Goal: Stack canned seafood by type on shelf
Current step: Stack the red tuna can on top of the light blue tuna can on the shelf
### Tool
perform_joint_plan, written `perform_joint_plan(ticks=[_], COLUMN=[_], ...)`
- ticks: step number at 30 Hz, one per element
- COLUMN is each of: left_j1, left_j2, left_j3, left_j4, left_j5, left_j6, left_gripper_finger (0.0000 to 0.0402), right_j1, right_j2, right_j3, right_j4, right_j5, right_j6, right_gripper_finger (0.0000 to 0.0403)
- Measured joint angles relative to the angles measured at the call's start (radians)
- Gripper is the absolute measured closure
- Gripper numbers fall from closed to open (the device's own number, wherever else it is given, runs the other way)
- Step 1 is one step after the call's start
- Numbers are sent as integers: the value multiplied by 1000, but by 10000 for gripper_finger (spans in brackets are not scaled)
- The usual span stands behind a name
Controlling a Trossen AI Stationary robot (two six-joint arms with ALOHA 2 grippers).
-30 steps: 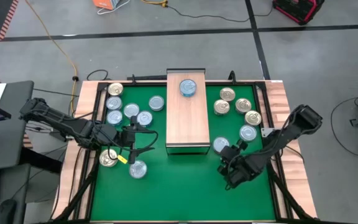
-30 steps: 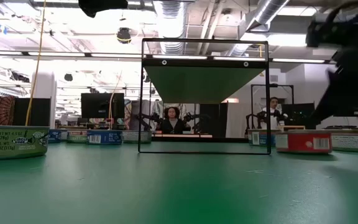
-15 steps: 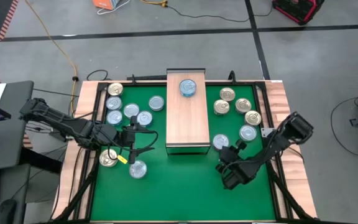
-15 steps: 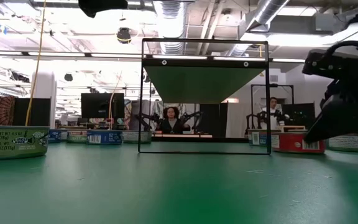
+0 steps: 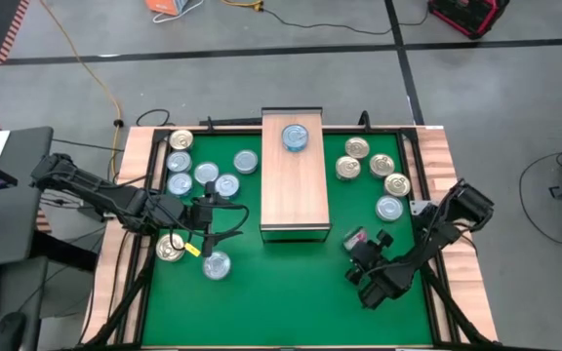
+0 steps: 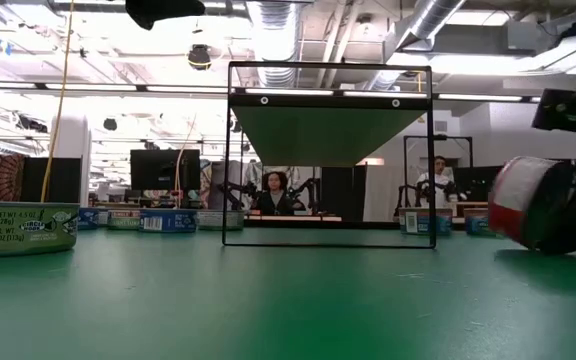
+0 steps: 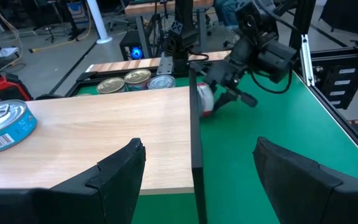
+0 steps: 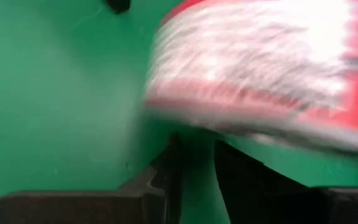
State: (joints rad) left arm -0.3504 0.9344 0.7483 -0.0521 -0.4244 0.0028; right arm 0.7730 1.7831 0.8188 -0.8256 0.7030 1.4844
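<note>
The shelf (image 5: pixel 296 180) is a light-wood block in mid-table, with one blue-topped can (image 5: pixel 296 136) on its far end. My right gripper (image 5: pixel 366 249) is off the shelf's near right corner, fingers nearly together at a red-and-white can (image 5: pixel 354 237), which is tipped up on edge (image 6: pixel 530 202). My left gripper (image 5: pixel 213 216) hovers open left of the shelf, facing its side (image 7: pixel 197 174), and touches nothing. Other cans lie flat on the green mat: several left of the shelf (image 5: pixel 206 174), several to its right (image 5: pixel 381 164). My right gripper meets the red-and-white can at its lower edge (image 8: pixel 229 127), slanting down from the table's near right. The can is tilted steeply, its red side wall (image 7: pixel 205 99) showing. Blur hides the exact place of contact. Whether its low edge rests on the mat, I cannot tell.
Two cans (image 5: pixel 171 249) (image 5: pixel 216 265) lie just near of my left gripper. A silver-blue can (image 5: pixel 389 208) lies close beyond the right gripper. A black frame (image 6: pixel 328 155) stands at the shelf's near end. Wooden borders (image 5: pixel 447 185) edge the mat; bare mat (image 5: pixel 291 292) lies near the front edge.
My right gripper came down on the can that lay flat by the shelf's near right corner, then drew back toward the near right edge. The can went with it a short way and tipped from flat up onto its edge.
</note>
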Motion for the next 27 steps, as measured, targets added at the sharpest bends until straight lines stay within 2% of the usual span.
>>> perform_joint_plan(ticks=[10,17,23,27], left_j1=[0,0,0,0], left_j2=[0,0,0,0], left_j3=[0,0,0,0], left_j4=[-5,-12,-11,-10], left_j5=[0,0,0,0], left_j6=[-4,-8,-11,-11], left_gripper_finger=[113,113,113,113], right_j1=[-5,-6,-9,-19], right_j2=[0,-27,-94,-124], right_j3=[15,117,184,208], right_j4=[-20,-166,-195,-114], right_j5=[3,-38,-52,-72], right_j6=[-4,-26,-146,-376], right_gripper_finger=[276,275,275,257])
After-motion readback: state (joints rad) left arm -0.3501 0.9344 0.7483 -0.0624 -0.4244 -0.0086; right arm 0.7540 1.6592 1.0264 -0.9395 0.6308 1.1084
